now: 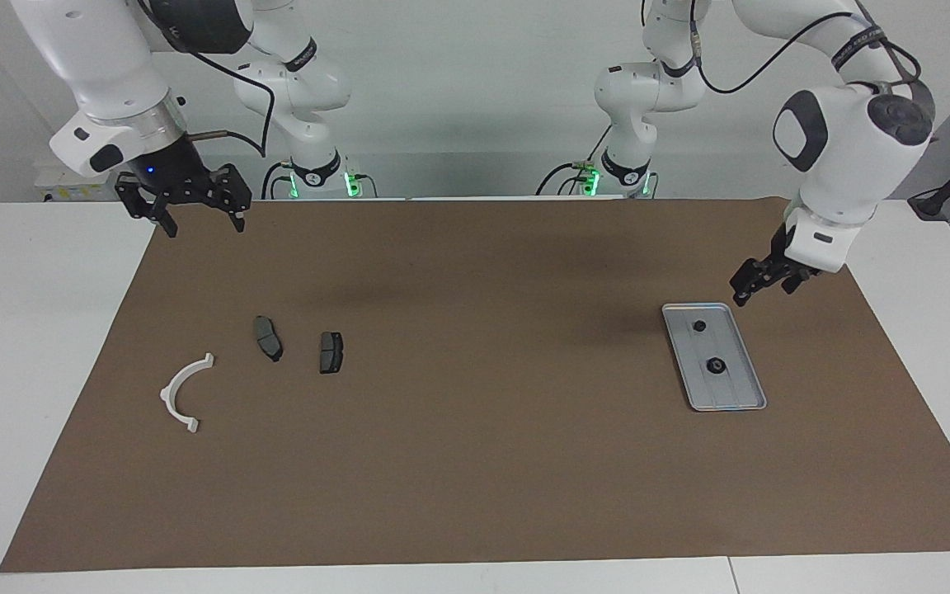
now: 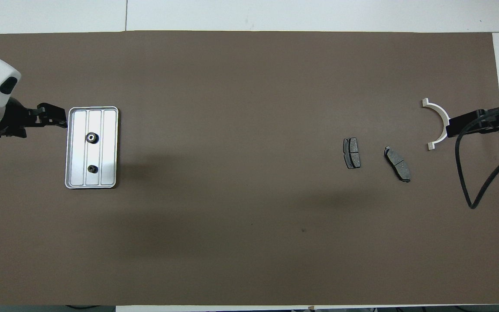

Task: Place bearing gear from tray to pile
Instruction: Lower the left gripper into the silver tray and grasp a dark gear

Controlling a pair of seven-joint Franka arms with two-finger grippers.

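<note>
My left gripper: up in the air just beside the tray's edge, at the left arm's end of the table, fingers spread and grasping nothing.
My right gripper: waiting in the air over the mat's edge at the right arm's end, fingers apart, empty.
Tray: flat on the brown mat, right by my left gripper and touched by neither gripper.
Bearing gears: two small dark round parts in the tray, one close under my left gripper's reach, the other farther from it and nearer the robots.
Pile: toward my right gripper's end, well apart from my left gripper.
White bracket: the pile's part lying farthest from the robots, curved, on the mat.
Brake pads: two dark pads, one nearer my right gripper's end, the other beside it toward the table's middle.
</note>
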